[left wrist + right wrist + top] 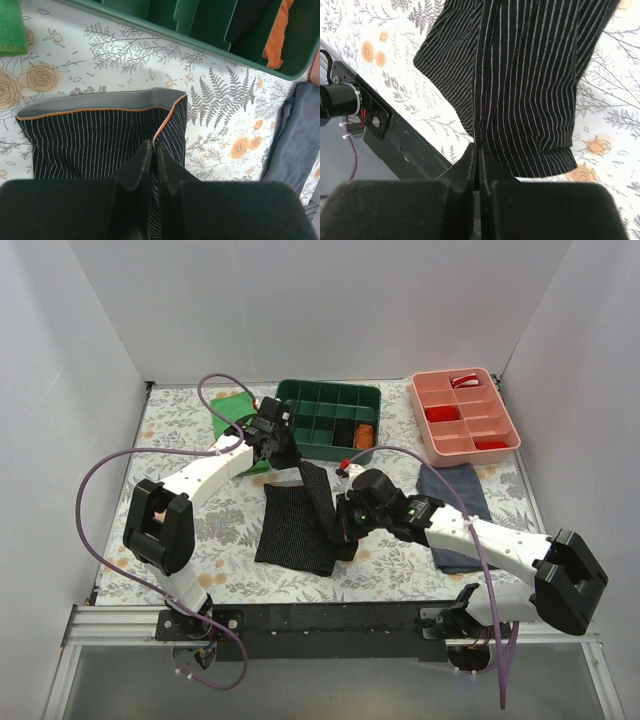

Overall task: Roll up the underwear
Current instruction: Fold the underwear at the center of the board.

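Note:
The underwear [295,525], black with pale pinstripes, lies at the table's middle with its right edge lifted off the cloth. My left gripper [290,458] is shut on the waistband end of that edge; the left wrist view shows the grey waistband with orange piping [100,106] below the pinching fingertips [145,150]. My right gripper [345,525] is shut on the leg end of the same edge; the right wrist view shows the striped fabric [530,75] hanging from its fingertips [470,152]. A strip of fabric [318,490] is stretched between the two grippers.
A green divided bin [330,418] stands at the back centre with an orange item [365,435] in it. A pink divided tray [465,415] is back right. A bright green cloth [232,410] lies back left. A navy-blue garment [455,505] lies under my right arm.

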`<state>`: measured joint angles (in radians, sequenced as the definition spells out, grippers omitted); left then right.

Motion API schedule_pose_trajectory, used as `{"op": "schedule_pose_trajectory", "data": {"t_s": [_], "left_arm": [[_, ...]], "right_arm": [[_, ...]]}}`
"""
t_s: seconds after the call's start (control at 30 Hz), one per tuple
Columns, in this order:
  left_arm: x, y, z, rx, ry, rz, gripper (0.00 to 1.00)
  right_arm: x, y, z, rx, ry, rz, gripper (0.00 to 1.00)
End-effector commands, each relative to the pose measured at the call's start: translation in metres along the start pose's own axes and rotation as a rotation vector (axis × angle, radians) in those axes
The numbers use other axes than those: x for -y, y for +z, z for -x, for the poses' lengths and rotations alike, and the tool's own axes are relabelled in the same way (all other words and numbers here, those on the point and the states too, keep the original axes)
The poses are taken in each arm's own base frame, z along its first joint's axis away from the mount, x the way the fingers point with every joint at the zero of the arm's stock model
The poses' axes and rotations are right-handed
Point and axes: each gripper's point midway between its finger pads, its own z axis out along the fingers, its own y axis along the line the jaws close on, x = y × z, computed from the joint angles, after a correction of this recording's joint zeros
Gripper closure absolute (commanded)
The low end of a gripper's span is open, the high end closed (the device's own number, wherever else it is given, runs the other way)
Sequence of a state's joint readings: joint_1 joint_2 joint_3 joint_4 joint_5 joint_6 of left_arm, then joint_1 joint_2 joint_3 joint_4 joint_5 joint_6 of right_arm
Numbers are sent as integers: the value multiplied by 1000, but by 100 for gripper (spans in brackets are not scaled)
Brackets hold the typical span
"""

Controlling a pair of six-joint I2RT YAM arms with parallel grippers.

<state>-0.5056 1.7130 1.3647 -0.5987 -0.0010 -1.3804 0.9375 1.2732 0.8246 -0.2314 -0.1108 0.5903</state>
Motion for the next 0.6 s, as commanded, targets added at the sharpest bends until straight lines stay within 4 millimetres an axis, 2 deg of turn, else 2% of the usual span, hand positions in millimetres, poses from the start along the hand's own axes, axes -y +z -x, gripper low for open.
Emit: {"op": "schedule_pose_trajectory", "data": {"t_s": [0.0,0.17,0.47,0.57], "left_arm": [[1,-13,8,26,20,-48,100],[-11,-12,5,19,3,-45,100],[-32,-13,13,21,-20,-25,100],[-45,-12,11,19,-32,-4,100]], "right_arm": [[-29,5,20,41,-6,50,99],[-45,21,14,-7,-9,67,99],[-68,44,5,-78,-28,90,99],[-74,51,2,-103,-38,102,99]]}}
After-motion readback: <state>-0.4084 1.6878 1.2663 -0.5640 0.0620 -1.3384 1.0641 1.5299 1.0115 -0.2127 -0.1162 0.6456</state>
